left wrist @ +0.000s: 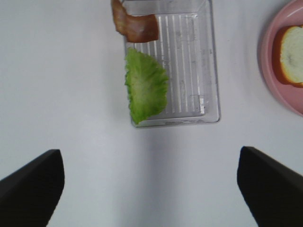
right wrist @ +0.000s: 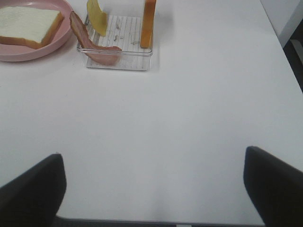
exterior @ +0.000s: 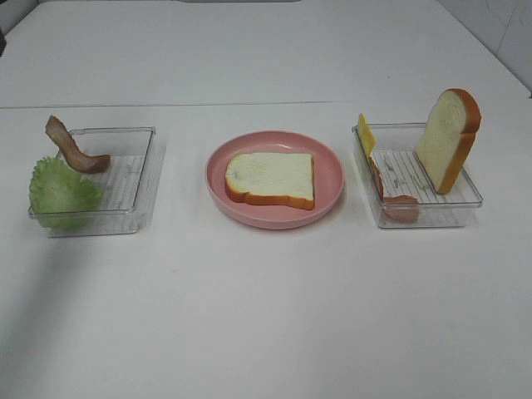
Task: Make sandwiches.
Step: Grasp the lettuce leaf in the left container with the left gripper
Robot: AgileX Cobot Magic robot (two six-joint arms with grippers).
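Left claw (left wrist: 150, 156) and right claw (right wrist: 152, 153) gape empty; bread slice (exterior: 270, 179) lies flat, long axis left-right.

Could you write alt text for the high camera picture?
A bread slice lies on a pink plate, between a left tray holding lettuce and bacon and a right tray holding cheese, more bacon and upright bread.

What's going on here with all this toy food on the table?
A two-armed robot is set up to build a toy sandwich, and it holds nothing right now. One bread slice lies flat on the pink plate. The lettuce and a bacon strip sit in the left tray; the cheese, another bacon strip and a second bread slice standing on edge are in the right tray. The left claw and right claw are both open.
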